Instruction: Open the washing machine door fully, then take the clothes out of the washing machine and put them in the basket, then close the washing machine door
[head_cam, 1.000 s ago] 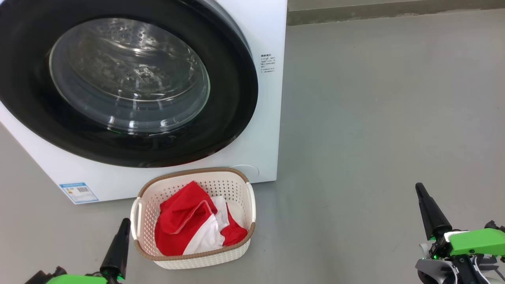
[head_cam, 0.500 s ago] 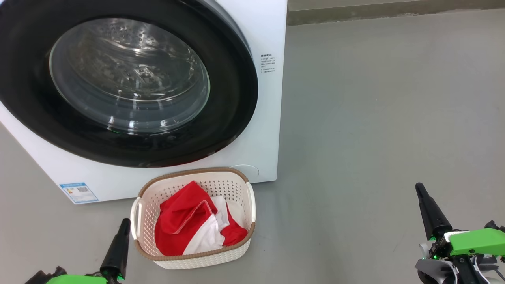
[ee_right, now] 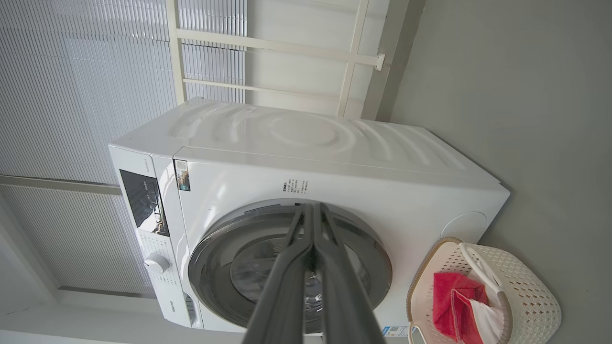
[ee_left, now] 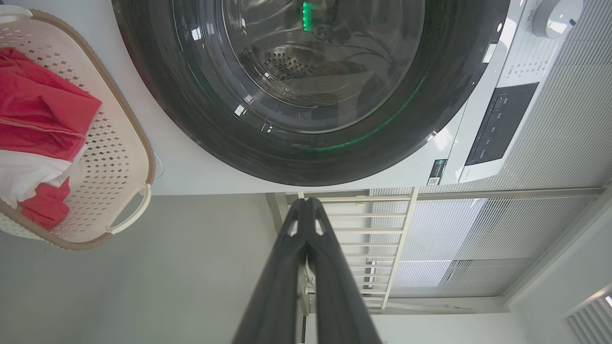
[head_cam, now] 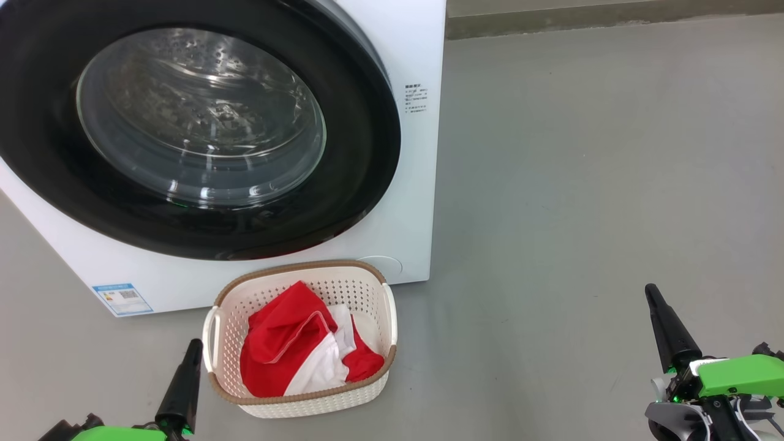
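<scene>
We see the washing machine (head_cam: 422, 202), a white boxy front-loader with smooth, glossy panels, standing on a matte grey floor (head_cam: 582, 184). The washing machine door (head_cam: 361, 159) lies closed against the machine front. It is 1 wide glossy black ring around a clear, bulging glass bowl, and through the glass we make out the perforated steel drum (ee_left: 287, 62).

The basket (head_cam: 306, 404) stands on the floor just in front of the machine, below the door. It is a cream, perforated plastic rounded rectangle with a brown woven-look rim and 2 white side handles. The clothes (head_cam: 278, 346) lie crumpled inside the basket: soft red fabric with a white panel and thin white trim.

The left gripper (head_cam: 195, 343) hangs near the basket's left handle. Its 2 long, dark, tapered fingers are pressed together and hold nothing. The right gripper (head_cam: 649, 289) hangs well apart to the right, over bare floor, with its fingers likewise pressed together and empty.
</scene>
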Robot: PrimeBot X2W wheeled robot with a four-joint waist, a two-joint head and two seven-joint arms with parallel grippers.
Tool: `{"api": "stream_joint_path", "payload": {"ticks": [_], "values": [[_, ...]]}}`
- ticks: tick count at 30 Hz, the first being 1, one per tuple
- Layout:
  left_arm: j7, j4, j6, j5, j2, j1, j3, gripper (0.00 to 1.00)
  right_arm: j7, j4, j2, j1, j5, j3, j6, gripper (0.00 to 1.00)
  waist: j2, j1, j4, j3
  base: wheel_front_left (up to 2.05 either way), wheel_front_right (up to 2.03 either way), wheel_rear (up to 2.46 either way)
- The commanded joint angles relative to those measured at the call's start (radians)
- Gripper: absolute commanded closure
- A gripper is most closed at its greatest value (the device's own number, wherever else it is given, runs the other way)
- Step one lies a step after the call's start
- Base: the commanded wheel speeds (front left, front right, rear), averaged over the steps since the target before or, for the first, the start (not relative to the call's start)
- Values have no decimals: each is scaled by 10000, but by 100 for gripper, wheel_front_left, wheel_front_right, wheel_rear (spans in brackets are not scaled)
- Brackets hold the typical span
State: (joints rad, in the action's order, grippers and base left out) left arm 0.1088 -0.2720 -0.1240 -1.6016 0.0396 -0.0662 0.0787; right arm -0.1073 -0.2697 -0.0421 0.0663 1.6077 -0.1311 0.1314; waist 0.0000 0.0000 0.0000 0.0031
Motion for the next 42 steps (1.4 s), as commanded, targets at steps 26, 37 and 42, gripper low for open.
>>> {"api": "stream_joint_path", "payload": {"ticks": [26,37,42], "values": [[44,270,-67,-71,106,-418,350,100,-67,249,-82,417,0,162,-7,100,0,0,0,0,0,0,0],[43,270,-67,-71,106,-418,350,100,-68,249,-82,417,0,162,-7,100,0,0,0,0,0,0,0],[43,270,-67,-71,106,-418,350,100,-68,249,-82,417,-1,162,-7,100,0,0,0,0,0,0,0]]}}
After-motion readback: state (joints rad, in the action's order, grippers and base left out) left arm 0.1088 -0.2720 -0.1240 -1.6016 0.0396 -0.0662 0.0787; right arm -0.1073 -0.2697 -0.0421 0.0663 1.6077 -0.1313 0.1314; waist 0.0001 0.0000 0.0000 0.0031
